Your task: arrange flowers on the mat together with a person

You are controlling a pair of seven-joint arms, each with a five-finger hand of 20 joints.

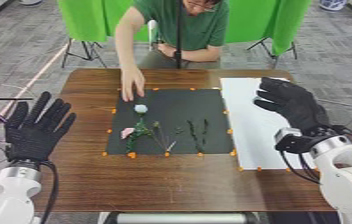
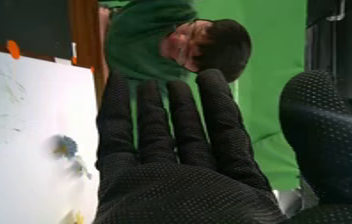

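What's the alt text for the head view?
A person's hand is near a white flower on a black mat with a pink flower and green stems; the robot's left hand is left of the mat, its right hand over a white sheet.

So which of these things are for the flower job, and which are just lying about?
For the job:
- dark mat
- white flower
- pink flower
- blue flower on the white sheet

Just around:
- green cloth
- patterned pot on the floor
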